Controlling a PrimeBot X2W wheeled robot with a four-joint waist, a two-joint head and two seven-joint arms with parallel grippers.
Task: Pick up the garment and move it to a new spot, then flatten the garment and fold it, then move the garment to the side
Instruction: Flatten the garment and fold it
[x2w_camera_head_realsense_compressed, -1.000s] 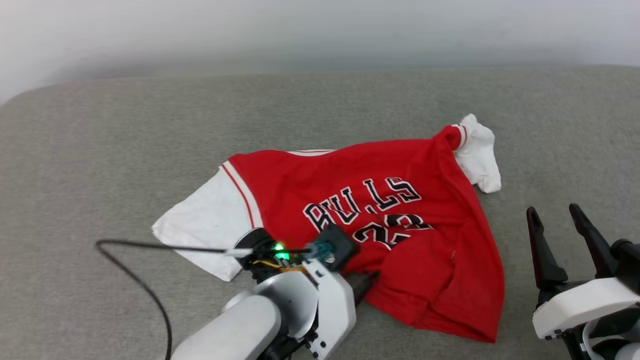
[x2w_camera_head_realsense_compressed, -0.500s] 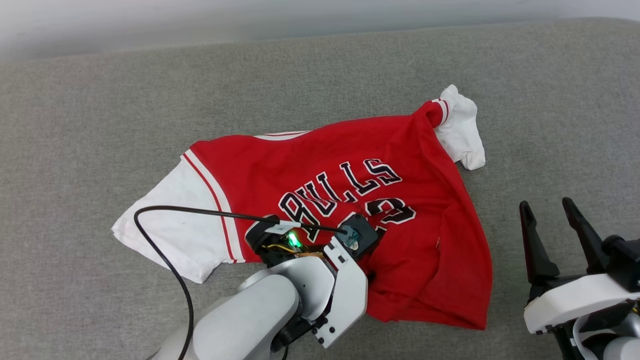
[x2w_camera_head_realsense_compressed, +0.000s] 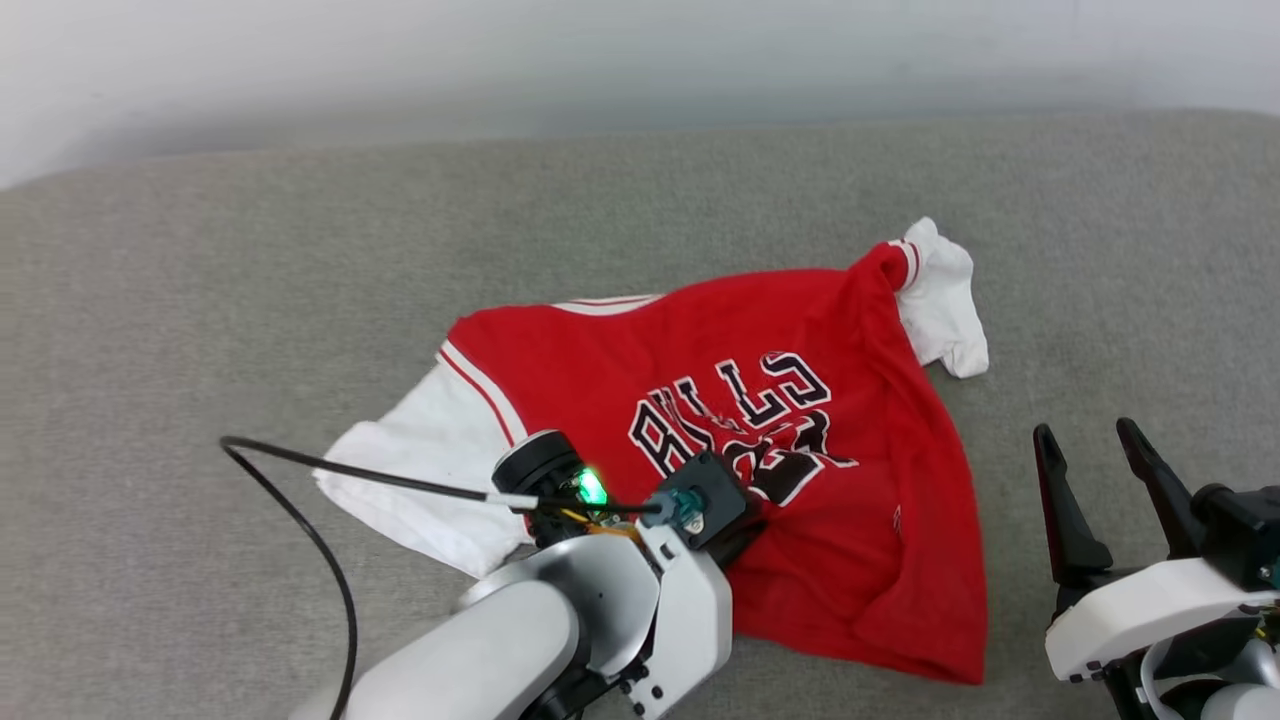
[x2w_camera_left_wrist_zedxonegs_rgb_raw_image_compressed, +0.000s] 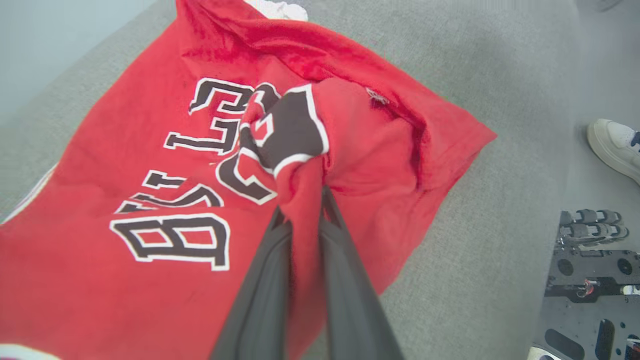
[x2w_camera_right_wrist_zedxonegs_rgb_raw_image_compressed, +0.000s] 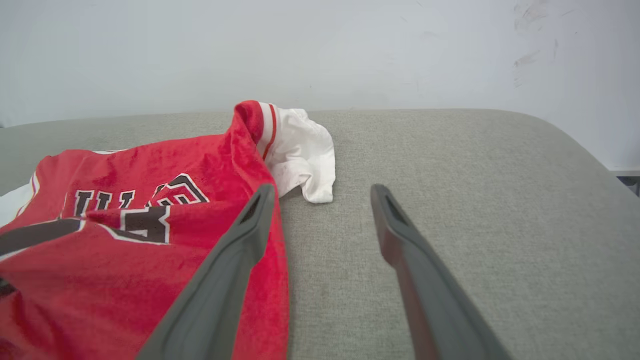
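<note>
The garment (x2w_camera_head_realsense_compressed: 850, 520) lay rumpled mid-frame in the head view on the grey cushion (x2w_camera_head_realsense_compressed: 200, 280), one white sleeve at centre left, the other bunched at upper right. My left gripper (x2w_camera_left_wrist_zedxonegs_rgb_raw_image_compressed: 301, 205) was clenched on a fold of its red front beside the number. My right gripper (x2w_camera_head_realsense_compressed: 1084, 432) hung spread at lower right, near the shirt's edge, holding nothing.

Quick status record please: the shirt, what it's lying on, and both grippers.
item: red "BULLS" jersey-style shirt with white sleeves, rumpled, print side up
resting on: grey fabric surface
left gripper: shut, pinching a fold of red cloth at the number print
right gripper: open, empty, beside the shirt
stage: grip made, shirt mostly resting down
</note>
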